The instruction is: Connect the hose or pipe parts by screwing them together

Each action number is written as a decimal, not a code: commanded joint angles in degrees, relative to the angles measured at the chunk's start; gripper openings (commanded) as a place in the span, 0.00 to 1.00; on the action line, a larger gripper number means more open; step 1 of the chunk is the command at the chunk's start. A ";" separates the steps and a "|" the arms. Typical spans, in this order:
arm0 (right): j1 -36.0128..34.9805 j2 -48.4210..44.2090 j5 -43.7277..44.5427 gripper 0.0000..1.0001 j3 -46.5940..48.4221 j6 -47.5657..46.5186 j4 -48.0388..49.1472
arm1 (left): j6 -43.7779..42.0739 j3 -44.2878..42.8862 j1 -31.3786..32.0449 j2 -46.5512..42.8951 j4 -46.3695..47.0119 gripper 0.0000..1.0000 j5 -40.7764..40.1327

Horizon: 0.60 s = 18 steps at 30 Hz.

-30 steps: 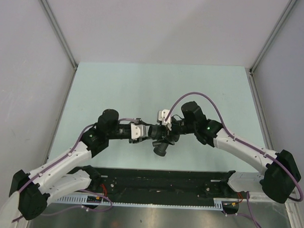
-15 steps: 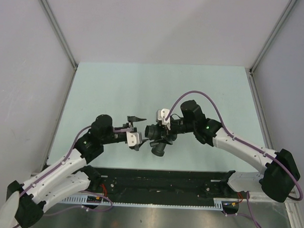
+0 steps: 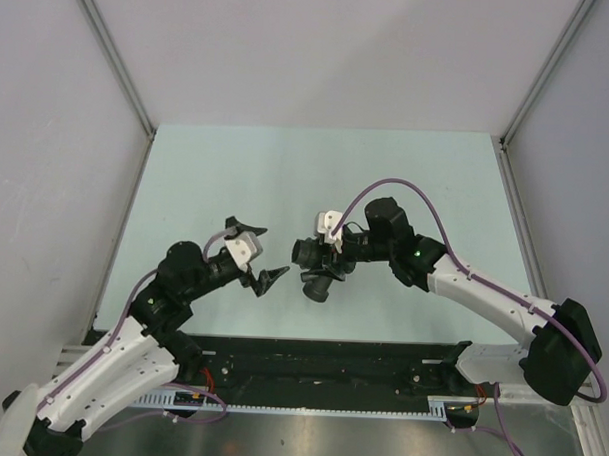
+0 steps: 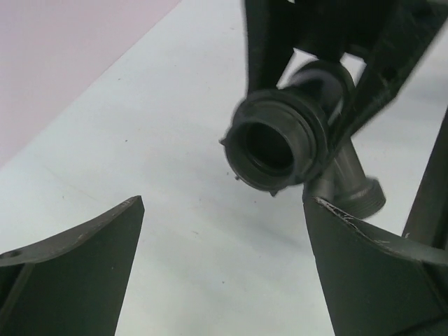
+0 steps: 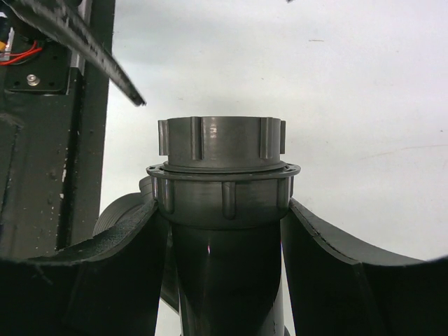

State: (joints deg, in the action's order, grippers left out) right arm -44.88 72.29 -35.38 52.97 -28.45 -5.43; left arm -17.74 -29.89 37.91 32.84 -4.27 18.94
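Note:
The dark grey pipe parts [image 3: 315,264] hang above the table as one piece: a Y-branched fitting [image 5: 220,273] with a ribbed ring [image 5: 220,140] sitting on its mouth. My right gripper [image 3: 328,257] is shut on the fitting's trunk, one finger on each side [image 5: 220,224]. In the left wrist view the round mouth [image 4: 276,145] faces the camera, with the side branch [image 4: 353,187] below it to the right. My left gripper [image 3: 261,253] stands wide open just left of the mouth and clear of it, with nothing between its fingers [image 4: 224,210].
The pale green table [image 3: 317,168] is flanked by grey walls on three sides. A black rail [image 3: 320,364] with the arm bases runs along the near edge. A purple cable [image 3: 386,188] arcs over the right wrist.
My left gripper has opened, let go of the pipe's mouth end and drawn back to the left. The right gripper still holds the pipe parts in nearly the same place.

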 commanded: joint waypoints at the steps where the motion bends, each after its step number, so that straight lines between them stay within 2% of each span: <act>1: -0.03 -1.98 3.20 0.00 2.84 0.32 3.06 | 25.84 -5.87 -1.52 0.20 0.67 1.00 -10.75; 2: -0.12 -1.81 3.38 0.00 2.84 0.23 3.15 | 29.04 -6.75 -2.83 1.34 0.23 1.00 -10.94; 5: -0.47 -2.15 4.52 0.00 2.84 -0.20 2.71 | 41.17 -9.92 -6.60 4.23 -1.96 1.00 -4.89; 9: -0.91 -2.33 5.40 0.00 2.84 -0.56 2.53 | 57.24 -11.77 -11.18 8.99 -3.64 0.97 7.04; 13: -1.52 -2.42 5.93 0.00 2.84 -0.82 2.27 | 66.42 -11.77 -14.97 13.91 -3.72 0.95 18.11; 18: -1.96 -2.33 6.46 0.00 2.84 -1.17 2.44 | 71.95 -11.77 -15.67 18.83 -3.64 0.95 24.47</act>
State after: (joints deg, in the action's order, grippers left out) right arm -46.35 71.88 -29.76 52.99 -28.75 -5.32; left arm 44.27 -40.29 22.68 50.41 -7.97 33.76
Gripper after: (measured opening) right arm 0.627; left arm 0.955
